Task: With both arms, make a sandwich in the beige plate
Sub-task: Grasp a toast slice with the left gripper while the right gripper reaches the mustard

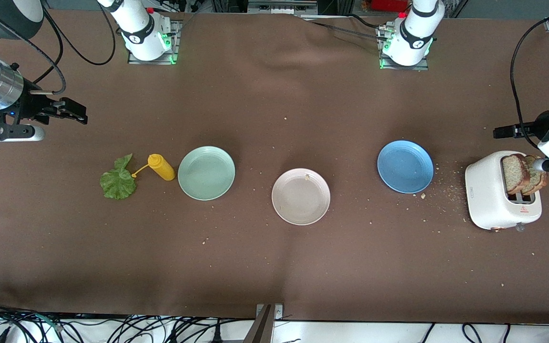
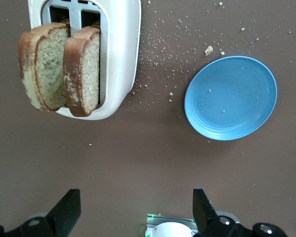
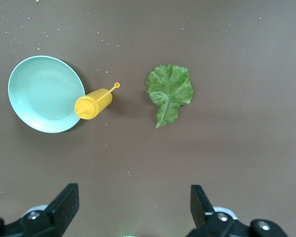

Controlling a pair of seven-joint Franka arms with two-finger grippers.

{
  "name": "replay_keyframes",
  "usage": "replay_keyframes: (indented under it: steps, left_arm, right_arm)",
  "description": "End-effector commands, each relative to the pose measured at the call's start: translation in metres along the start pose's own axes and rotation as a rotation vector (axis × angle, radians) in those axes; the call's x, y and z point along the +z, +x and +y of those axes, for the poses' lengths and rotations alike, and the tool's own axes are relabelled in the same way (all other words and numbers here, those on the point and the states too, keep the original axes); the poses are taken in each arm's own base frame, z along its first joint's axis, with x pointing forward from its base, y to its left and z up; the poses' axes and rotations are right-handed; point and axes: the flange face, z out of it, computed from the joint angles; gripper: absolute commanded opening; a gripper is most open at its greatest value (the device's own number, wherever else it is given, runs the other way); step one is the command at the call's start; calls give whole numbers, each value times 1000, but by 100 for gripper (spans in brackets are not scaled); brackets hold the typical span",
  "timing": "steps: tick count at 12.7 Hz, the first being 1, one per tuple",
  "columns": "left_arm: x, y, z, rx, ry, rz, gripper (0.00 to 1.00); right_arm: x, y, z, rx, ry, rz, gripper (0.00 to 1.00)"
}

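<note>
Looking across the table: we see the beige plate point(image 1: 300, 196) lying bare mid-table, between the mint-green plate point(image 1: 206, 172) and the blue plate point(image 1: 405, 166), so either arm can reach it.
Front view, ingredients: we find two bread slices point(image 1: 523, 174) standing in the slots of the white toaster point(image 1: 501, 196) at the left arm's end, and the lettuce leaf point(image 1: 118, 179) flat on the cloth at the right arm's end, clear of the yellow sauce bottle point(image 1: 160, 167); each arm has its own ingredient close by.
Front view, grippers: we place the left gripper point(image 1: 503, 130) up over the cloth just beside the toaster, and the right gripper point(image 1: 75, 111) over bare cloth near the table's edge; neither holds anything.
Left wrist view: our left gripper point(image 2: 137, 207) hangs with fingers spread wide and nothing between them; the slices point(image 2: 59, 69) stick well up from the toaster point(image 2: 119, 49), crusts exposed, which we judge leaves room to pinch one. The blue plate point(image 2: 231, 97) lies near, crumbs around it.
Right wrist view: our right gripper point(image 3: 134, 205) also has fingers spread and empty, above the lettuce leaf point(image 3: 169, 92); the bottle point(image 3: 94, 103) stands upright beside the mint-green plate point(image 3: 41, 94).
Progress: we judge no part of the sandwich is on the beige plate yet.
</note>
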Motion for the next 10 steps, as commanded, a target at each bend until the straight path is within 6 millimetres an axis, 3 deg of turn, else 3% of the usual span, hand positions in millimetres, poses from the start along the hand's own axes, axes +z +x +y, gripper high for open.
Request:
replay_keyframes:
  steps: [1, 4, 8, 9, 10]
  left_arm:
    - [11, 23, -22, 63, 14, 34, 100]
    - [44, 55, -30, 119, 64, 40, 100]
    - [79, 87, -44, 109, 71, 83, 100]
    - [84, 92, -44, 111, 73, 94, 96]
    - [87, 95, -44, 112, 74, 97, 76]
  right_arm:
    - [8, 3, 8, -194, 28, -29, 100]
    - [19, 9, 22, -312, 40, -27, 100]
    - [69, 19, 55, -461, 250, 34, 100]
    - [81, 24, 62, -512, 282, 34, 100]
    - [91, 27, 68, -575, 309, 43, 100]
